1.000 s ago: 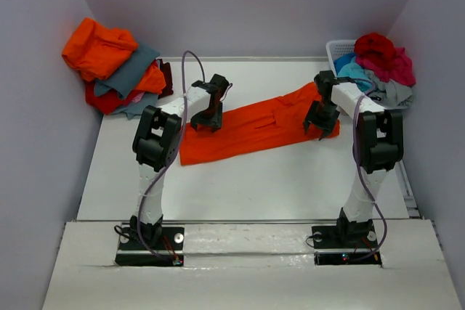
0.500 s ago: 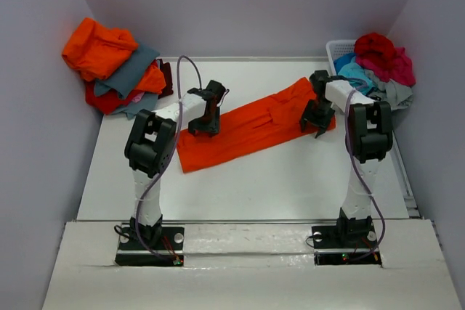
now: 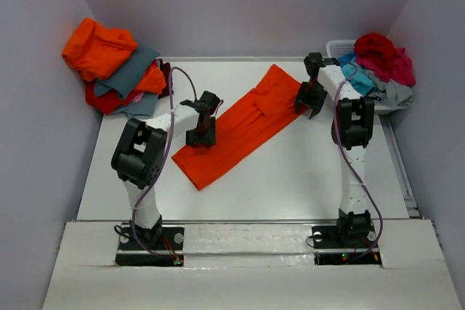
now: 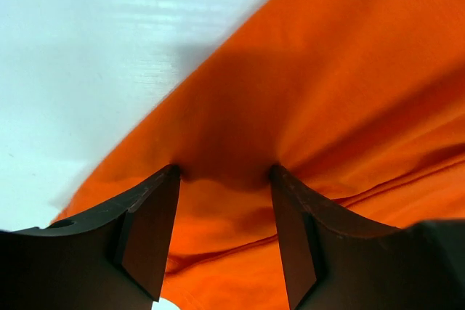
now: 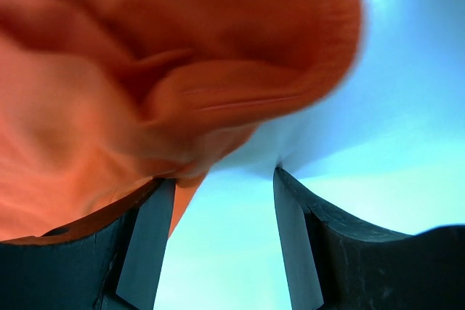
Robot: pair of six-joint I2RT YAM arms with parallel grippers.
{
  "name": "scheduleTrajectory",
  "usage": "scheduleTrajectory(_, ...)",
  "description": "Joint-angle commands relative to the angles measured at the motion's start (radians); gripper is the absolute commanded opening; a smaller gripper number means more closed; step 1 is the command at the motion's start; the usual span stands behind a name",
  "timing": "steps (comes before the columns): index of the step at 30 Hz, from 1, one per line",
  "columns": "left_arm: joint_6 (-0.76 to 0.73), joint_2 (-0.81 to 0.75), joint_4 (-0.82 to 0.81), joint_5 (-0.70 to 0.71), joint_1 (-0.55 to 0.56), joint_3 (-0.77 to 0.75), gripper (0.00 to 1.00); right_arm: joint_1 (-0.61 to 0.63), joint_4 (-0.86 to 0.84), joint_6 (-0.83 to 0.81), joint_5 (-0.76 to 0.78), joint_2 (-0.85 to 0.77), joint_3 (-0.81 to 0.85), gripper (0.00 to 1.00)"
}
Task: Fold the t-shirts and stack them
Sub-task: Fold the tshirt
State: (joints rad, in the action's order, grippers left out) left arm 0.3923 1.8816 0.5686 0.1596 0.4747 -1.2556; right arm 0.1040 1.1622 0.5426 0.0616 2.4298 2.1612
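Where the left claw (image 4: 225,173) presses, the orange t-shirt (image 3: 243,125) is plain.

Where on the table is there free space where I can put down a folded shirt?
The widest bare patch of the table lies between the orange t-shirt, the right arm and the near edge. A smaller one lies at the back, between the shirt pile and the orange t-shirt. Crowded: the back corners, with the pile and the basket.
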Motion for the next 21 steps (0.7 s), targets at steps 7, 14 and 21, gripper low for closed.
scheduleTrajectory(7, 0.022, -0.104, 0.168, -0.048, 0.134, 0.208, 0.59, -0.006, 0.041, -0.101, -0.101, 0.172, 0.281, 0.62)
scheduleTrajectory(14, 0.052, -0.142, 0.229, -0.043, 0.239, 0.197, 0.59, 0.036, 0.010, -0.118, -0.118, 0.175, 0.287, 0.62)
scheduleTrajectory(21, 0.051, -0.144, 0.300, 0.011, 0.248, 0.024, 0.59, 0.045, -0.004, -0.113, -0.095, 0.060, 0.178, 0.62)
